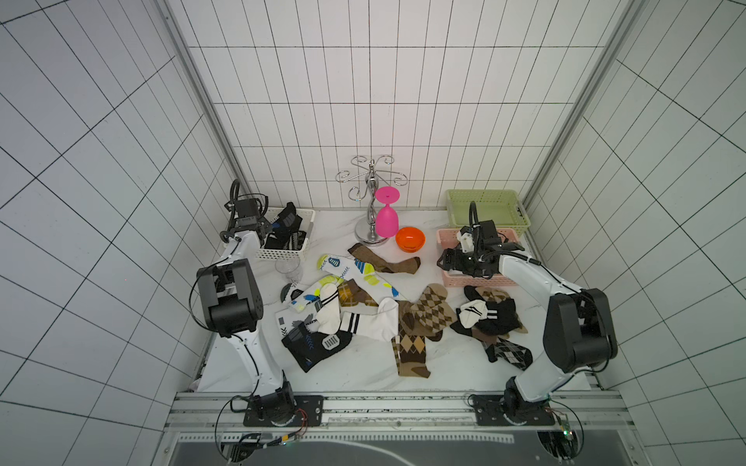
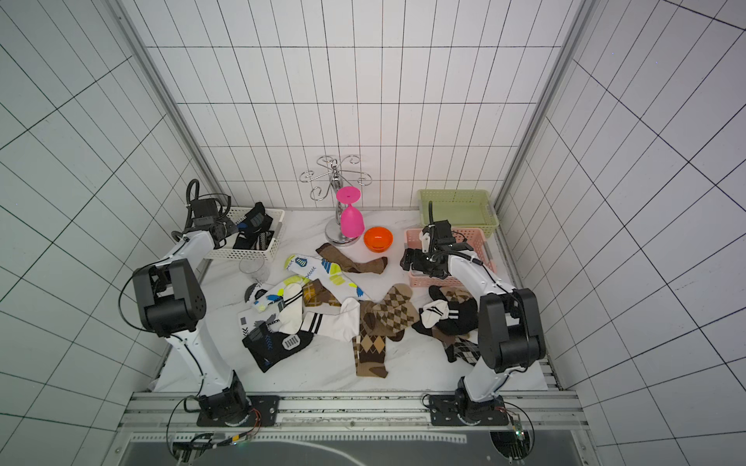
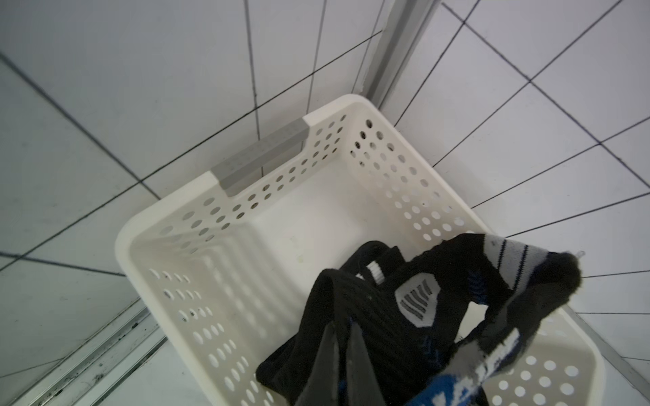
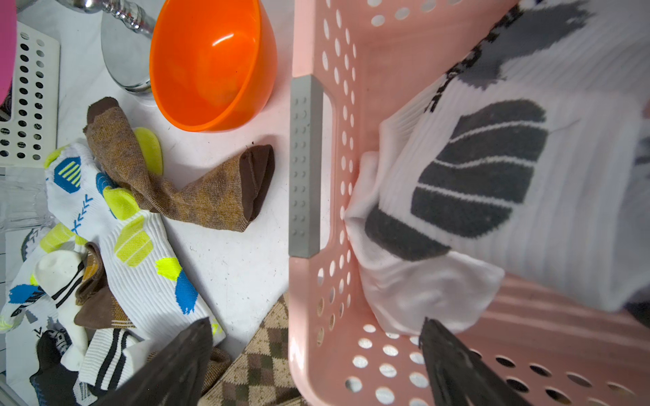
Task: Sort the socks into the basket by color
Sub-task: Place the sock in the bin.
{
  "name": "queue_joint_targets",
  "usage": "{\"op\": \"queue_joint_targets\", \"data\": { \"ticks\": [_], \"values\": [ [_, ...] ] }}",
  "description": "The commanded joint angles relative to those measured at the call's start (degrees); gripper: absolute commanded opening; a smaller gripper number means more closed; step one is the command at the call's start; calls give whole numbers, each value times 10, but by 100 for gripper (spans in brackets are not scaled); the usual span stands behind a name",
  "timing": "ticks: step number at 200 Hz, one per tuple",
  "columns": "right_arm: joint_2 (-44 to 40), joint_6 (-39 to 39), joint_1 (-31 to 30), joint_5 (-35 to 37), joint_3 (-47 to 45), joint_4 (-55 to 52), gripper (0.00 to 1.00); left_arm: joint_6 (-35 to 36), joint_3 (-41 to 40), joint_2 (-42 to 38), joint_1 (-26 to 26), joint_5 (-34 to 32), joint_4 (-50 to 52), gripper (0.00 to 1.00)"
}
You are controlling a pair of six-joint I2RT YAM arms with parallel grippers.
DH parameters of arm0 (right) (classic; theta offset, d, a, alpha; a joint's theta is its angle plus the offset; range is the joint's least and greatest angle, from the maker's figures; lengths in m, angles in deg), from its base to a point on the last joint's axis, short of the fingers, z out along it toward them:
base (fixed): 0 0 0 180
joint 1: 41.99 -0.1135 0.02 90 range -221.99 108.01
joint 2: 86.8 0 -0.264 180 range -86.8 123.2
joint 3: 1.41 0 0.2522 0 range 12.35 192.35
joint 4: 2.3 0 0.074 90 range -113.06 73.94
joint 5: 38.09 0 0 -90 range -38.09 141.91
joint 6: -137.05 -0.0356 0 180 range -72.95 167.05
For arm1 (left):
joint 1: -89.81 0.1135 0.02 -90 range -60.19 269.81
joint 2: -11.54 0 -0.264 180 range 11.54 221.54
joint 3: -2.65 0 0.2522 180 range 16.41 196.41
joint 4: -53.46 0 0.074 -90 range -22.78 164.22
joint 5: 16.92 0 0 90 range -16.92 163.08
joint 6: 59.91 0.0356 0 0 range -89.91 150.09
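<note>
Socks (image 1: 355,310) lie heaped mid-table: white printed, white striped, brown argyle (image 1: 428,314) and black ones (image 1: 492,318). A mottled brown sock (image 4: 197,197) lies partly on a white printed one, near the pink basket (image 1: 476,280). My left gripper (image 3: 343,328) is inside the white basket (image 3: 169,211) at the back left, shut on a black sock (image 3: 387,298) with blue marks. More black socks (image 1: 284,232) fill that basket. My right gripper (image 4: 315,323) is open, its fingers straddling the pink basket's left wall (image 4: 316,35). A white sock with grey marks (image 4: 492,175) lies inside it.
A green basket (image 1: 484,201) stands behind the pink one. An orange bowl (image 1: 409,239), a pink goblet (image 1: 386,218) and a chrome rack (image 1: 371,193) stand at the back middle. A clear glass (image 1: 288,268) sits by the white basket (image 1: 282,254).
</note>
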Motion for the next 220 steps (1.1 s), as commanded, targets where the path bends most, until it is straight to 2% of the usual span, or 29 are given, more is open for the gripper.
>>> {"op": "queue_joint_targets", "data": {
  "ticks": [1,27,52,77,130,153,179,208,220],
  "values": [
    [11,2,5,-7,60,-5,94,-42,-35,-22,23,0,-47,0],
    [11,2,5,-7,58,-2,94,-42,-19,-11,26,-7,-29,1],
    [13,-1,5,-9,55,0,94,-43,-8,-6,27,3,-16,43],
    [15,-3,4,-12,57,3,94,-37,-25,-23,24,5,-37,57],
    [31,-6,-2,-12,73,3,97,13,-21,-44,-19,51,-96,61],
    [41,-8,-7,-13,83,4,96,28,10,-12,-45,76,-118,61],
    [53,-10,-12,-13,92,6,94,6,47,36,-53,105,-139,61],
    [62,-11,-13,-12,98,6,91,-6,81,88,-52,97,-140,61],
    [64,-11,-14,-12,99,6,91,-15,107,113,-48,92,-109,61]
  ]
}}
